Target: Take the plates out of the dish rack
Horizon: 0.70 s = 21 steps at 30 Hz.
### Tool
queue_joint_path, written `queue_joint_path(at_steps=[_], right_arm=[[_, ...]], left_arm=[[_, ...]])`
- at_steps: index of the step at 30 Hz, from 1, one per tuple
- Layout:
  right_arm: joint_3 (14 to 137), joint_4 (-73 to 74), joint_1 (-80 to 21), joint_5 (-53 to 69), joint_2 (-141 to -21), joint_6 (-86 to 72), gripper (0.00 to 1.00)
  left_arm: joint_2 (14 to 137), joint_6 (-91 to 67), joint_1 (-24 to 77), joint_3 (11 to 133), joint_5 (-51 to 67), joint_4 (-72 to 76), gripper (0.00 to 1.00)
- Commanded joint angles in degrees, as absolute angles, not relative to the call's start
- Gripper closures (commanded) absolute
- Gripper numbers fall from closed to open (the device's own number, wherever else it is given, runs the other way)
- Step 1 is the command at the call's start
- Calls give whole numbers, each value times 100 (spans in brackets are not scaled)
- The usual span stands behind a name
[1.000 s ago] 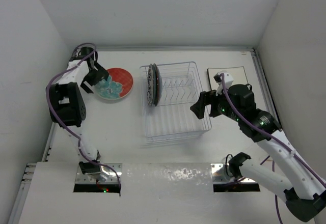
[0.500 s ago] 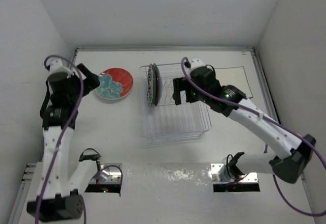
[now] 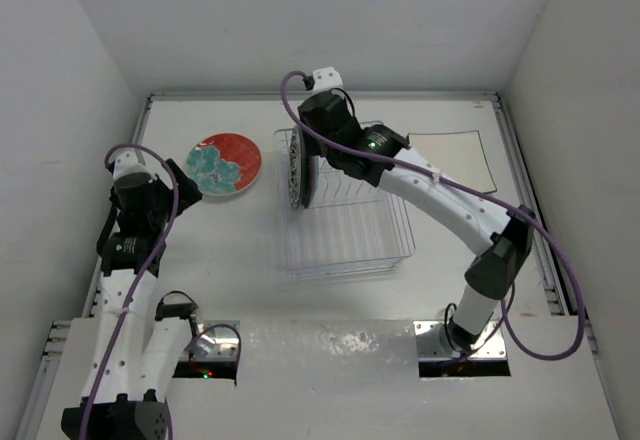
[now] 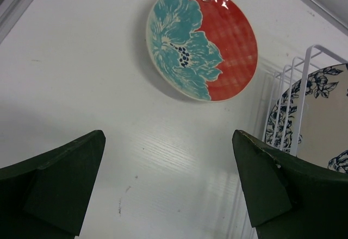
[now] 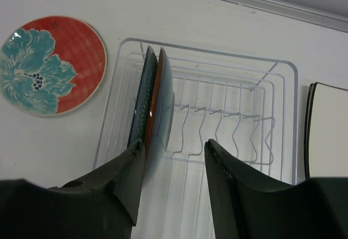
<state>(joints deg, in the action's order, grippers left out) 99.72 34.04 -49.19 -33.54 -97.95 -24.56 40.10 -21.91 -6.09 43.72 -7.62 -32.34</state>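
The see-through dish rack (image 3: 350, 230) (image 5: 228, 87) holds three plates standing on edge at its left end: a dark patterned one (image 5: 145, 92), a red one (image 5: 156, 95) and a pale teal one (image 3: 312, 175) (image 5: 166, 100). My right gripper (image 3: 308, 163) (image 5: 175, 144) hovers over them with its jaws partly apart; the teal plate's edge sits just inside the left finger (image 5: 130, 179), not pinched. A red plate with a teal flower (image 3: 225, 165) (image 4: 201, 43) lies flat on the table. My left gripper (image 3: 188, 182) (image 4: 168, 137) is open and empty, drawn back from it.
A pale square plate with a dark rim (image 3: 450, 155) (image 5: 329, 130) lies on the table right of the rack. The left wrist view shows the rack's wire corner (image 4: 304, 81) with a floral plate (image 4: 321, 108) behind it. The table's back rail (image 3: 320, 96) runs behind the rack.
My right arm swung left over the rack to its left end, and its jaws narrowed. My left arm pulled back from the red plate toward the near side.
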Motion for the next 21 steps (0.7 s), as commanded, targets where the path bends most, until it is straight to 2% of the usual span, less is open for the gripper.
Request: queue_joint_path(at_steps=[1, 8, 21], right_arm=[[10625, 3480, -5010, -3823, -10229, -2250, 54], [11451, 3770, -5089, -3973, -11074, -2197, 55], [11285, 3744, -5098, -4245, -11320, -2179, 62]], left_arm=[[4122, -2171, -545, 4544, -853, -3041, 0], [3920, -2188, -536, 4500, -905, -3006, 0], [4096, -2162, -536, 4526, -809, -3006, 0]])
